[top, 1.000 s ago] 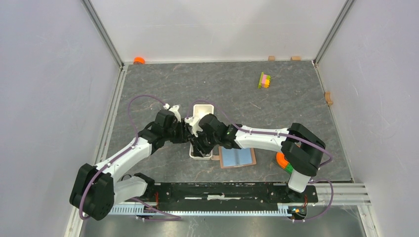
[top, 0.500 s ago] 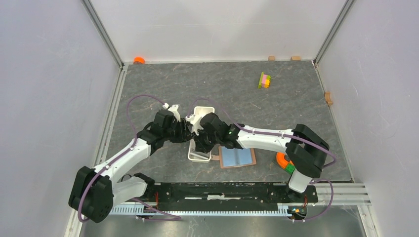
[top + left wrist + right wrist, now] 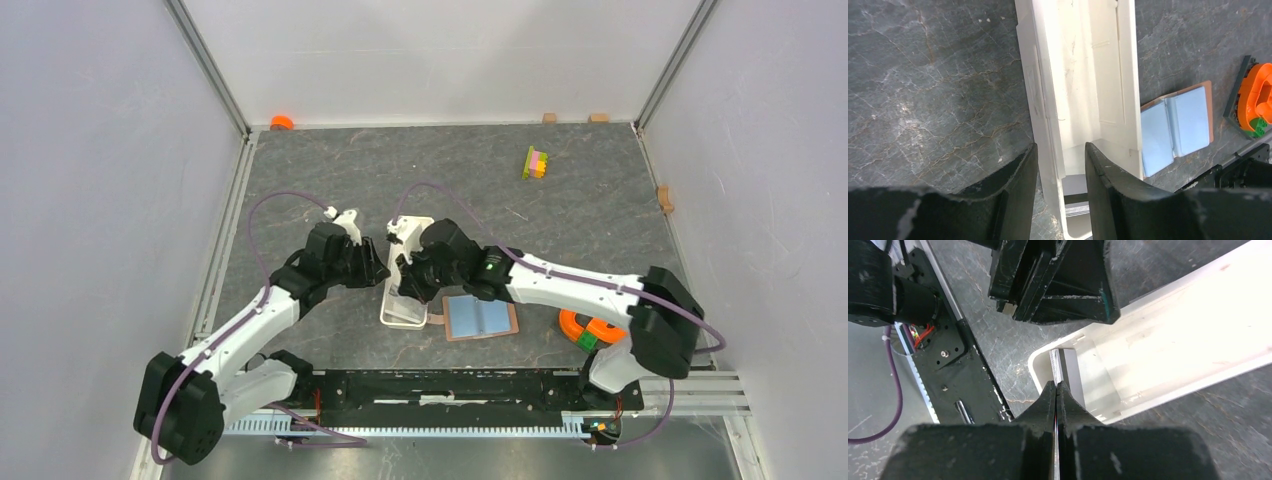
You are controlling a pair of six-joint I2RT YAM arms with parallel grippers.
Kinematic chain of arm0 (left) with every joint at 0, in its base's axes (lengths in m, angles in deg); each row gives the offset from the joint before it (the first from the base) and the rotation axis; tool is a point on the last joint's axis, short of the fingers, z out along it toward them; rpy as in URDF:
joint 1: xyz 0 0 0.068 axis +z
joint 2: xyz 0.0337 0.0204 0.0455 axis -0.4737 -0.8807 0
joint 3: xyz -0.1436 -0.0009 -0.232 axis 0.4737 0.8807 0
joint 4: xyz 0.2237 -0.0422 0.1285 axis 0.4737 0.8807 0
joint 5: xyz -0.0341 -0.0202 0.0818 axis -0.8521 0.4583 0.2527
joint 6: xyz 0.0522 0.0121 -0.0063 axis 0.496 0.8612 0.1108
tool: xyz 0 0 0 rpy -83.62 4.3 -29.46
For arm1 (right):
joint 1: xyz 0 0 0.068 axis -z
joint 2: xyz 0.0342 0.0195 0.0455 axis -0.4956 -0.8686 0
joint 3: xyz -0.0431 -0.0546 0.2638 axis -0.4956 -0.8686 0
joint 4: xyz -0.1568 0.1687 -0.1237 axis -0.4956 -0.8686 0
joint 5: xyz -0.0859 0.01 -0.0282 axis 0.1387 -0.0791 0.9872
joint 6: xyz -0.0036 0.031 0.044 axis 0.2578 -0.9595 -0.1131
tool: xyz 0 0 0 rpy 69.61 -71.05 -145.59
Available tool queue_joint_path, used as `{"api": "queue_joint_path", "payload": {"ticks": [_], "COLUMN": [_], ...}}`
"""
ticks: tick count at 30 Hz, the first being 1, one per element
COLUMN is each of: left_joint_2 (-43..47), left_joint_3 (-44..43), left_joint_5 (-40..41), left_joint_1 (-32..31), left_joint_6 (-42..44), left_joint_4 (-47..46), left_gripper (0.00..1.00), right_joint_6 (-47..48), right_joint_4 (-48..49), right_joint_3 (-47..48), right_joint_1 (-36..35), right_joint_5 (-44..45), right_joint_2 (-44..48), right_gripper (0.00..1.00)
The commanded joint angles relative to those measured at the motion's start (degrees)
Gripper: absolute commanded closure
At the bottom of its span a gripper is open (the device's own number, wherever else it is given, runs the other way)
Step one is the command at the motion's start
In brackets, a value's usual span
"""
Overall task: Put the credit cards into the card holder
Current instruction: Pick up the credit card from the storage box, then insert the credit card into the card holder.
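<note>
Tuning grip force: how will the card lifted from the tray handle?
The credit card looks thin: probably light, slightly bendy. The right gripper seems to pinch only its top edge, so it may pivot or slip.

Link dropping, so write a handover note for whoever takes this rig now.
Left gripper: open, straddling the left wall of the white tray, not clamped.
Right gripper: shut, apparently holding one of the credit cards, lifted from the tray's near end.
Card holder: lying open right of the tray, two pale blue panels showing; cannot tell if those are seated cards.
To do: carry card over, slot it into holder, repeat.
</note>
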Motion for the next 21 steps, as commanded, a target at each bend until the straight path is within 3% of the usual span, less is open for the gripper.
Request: {"api": "queue_joint_path", "payload": {"ticks": [1, 7, 11, 15, 21], "left_joint_2": [3.7, 6.6, 6.4, 4.3, -1.8], "left_joint_3": [-1.7, -6.2, -10.5, -14.0, -16.1], "left_joint_5": [2.2, 4.3, 5.3, 9.1, 13.3], "left_joint_1": [-0.1, -0.6, -3.2, -10.3, -23.0], "left_joint_6": [2.2, 4.9, 2.6, -3.1, -13.6], "left_joint_4": [1.2, 5.9, 7.6, 7.8, 5.0], "left_gripper": [0.52, 0.45, 0.43, 0.43, 0.41], "right_joint_6": [-1.1, -4.5, -7.8, -11.6, -19.1], "right_joint_4": [-2.4, -9.1, -9.0, -5.6, 3.8], "right_joint_3": [0.9, -4.0, -13.9, -24.6, -36.4], "right_joint_1": [0.0, 5.0, 16.4, 26.8, 35.6], "right_joint_5": [5.2, 9.7, 4.4, -4.5, -15.7], "right_joint_2": [8.8, 18.1, 25.0, 29.7, 31.6], "right_gripper": [1.00, 1.00, 1.00, 1.00, 1.00]}}
